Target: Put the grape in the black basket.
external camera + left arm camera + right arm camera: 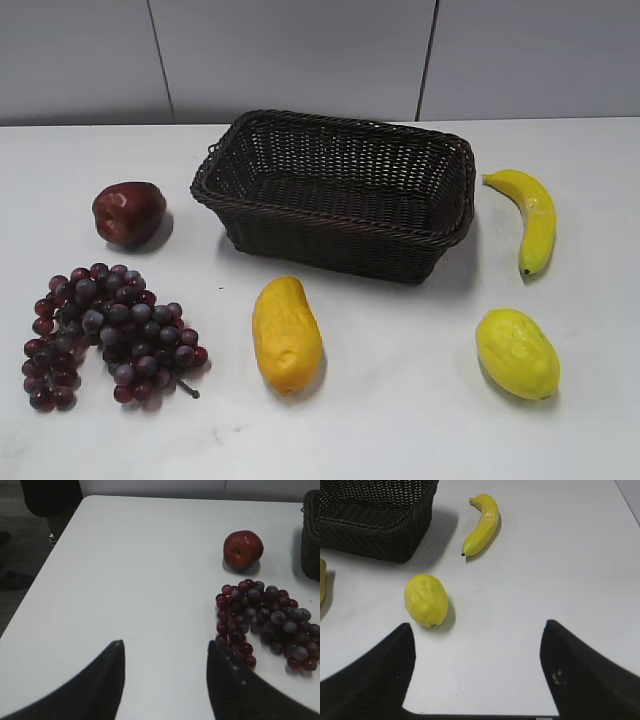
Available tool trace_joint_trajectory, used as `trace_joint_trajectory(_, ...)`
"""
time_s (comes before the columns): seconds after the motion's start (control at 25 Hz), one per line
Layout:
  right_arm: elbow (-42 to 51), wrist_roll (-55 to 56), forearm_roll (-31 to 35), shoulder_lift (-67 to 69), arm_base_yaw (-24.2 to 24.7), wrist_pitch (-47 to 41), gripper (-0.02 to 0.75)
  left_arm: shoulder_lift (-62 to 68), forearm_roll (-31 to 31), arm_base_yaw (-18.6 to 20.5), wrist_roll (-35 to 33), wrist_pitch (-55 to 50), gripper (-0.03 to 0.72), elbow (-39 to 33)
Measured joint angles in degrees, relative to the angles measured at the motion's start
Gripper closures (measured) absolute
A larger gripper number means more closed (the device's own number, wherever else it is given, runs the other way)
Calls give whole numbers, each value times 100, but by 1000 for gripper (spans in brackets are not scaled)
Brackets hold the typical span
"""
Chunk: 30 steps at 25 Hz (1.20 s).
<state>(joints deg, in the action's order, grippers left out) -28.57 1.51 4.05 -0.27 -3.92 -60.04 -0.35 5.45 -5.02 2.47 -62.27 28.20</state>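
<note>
While both grippers hang over the near edge of the white table (400,420), neither holds anything: the left gripper (165,680) has its jaws spread wide with bare tabletop between them, and the right gripper (477,672) is likewise agape over empty surface. Nearest on the left side lies the grape (105,335), a curved bunch resting flat on the table with its thin stem poking out toward the front right; in the left wrist view it sits just beyond and right of the right-hand finger, close to that fingertip. To its right, apart from it, lies an orange-yellow mango (286,334), and farther right a lemon (517,352), which the right wrist view shows just ahead of the left-hand finger. Behind the grape, with a clear gap, sits a dark red apple (128,212). Beyond the mango stands the basket (335,215), empty, its long side facing the front. A banana (530,215) lies just right of the basket, not touching it. Nothing lies on the straight path between grape and basket.
</note>
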Motion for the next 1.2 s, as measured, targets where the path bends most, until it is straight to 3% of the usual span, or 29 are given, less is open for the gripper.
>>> trace_joint_trajectory(0.6, 0, 0, 0, 0, 0, 0, 148, 224, -164, 0, -5, 43, 200, 254)
trace_joint_trajectory(1.0, 0, 0, 0, 0, 0, 0, 148, 2822, -939, 0, -426, 185, 200, 701)
trace_joint_trajectory(1.2, 0, 0, 0, 0, 0, 0, 148, 4206, -1742, 0, -869, 533, 200, 701)
